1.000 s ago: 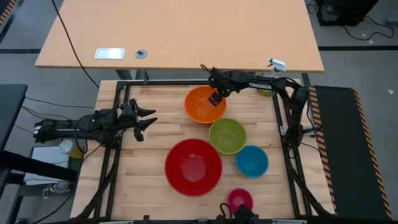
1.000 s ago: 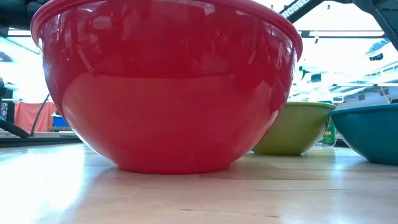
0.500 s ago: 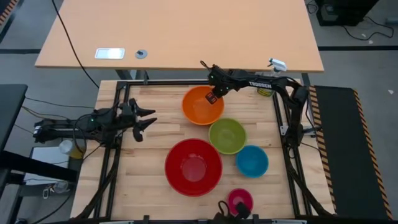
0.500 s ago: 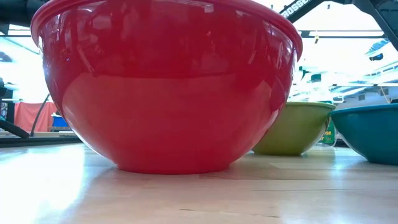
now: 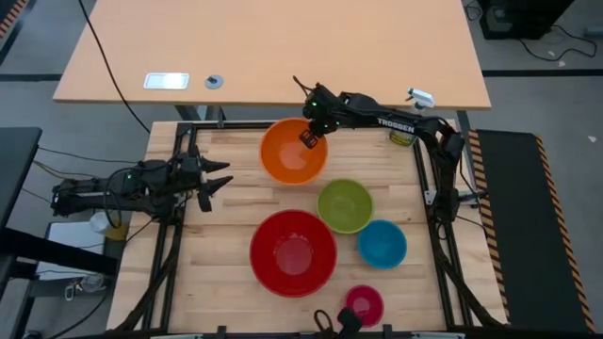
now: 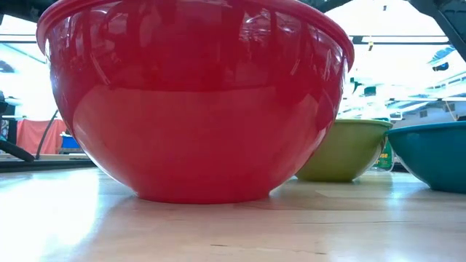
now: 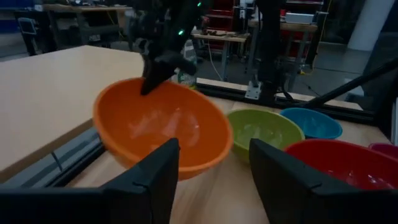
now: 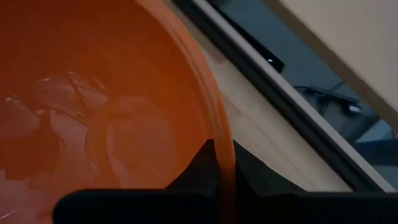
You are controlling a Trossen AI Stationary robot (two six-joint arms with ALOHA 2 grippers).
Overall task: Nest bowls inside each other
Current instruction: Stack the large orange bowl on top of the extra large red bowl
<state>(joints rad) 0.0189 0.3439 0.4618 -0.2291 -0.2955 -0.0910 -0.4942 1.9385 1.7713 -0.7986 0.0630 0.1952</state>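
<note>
The glossy orange bowl [image 5: 293,154] hangs tilted, its rim pinched by the right gripper [image 5: 307,137] fingers; left gripper [image 5: 213,179] fingers spread.

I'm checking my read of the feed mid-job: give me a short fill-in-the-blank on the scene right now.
1. The right gripper is shut on the rim of the ____ bowl.
2. The left gripper is ____ and holds nothing.
3. The green bowl sits between the orange bowl and the ____ bowl.

Missing words: orange; open; blue
</note>
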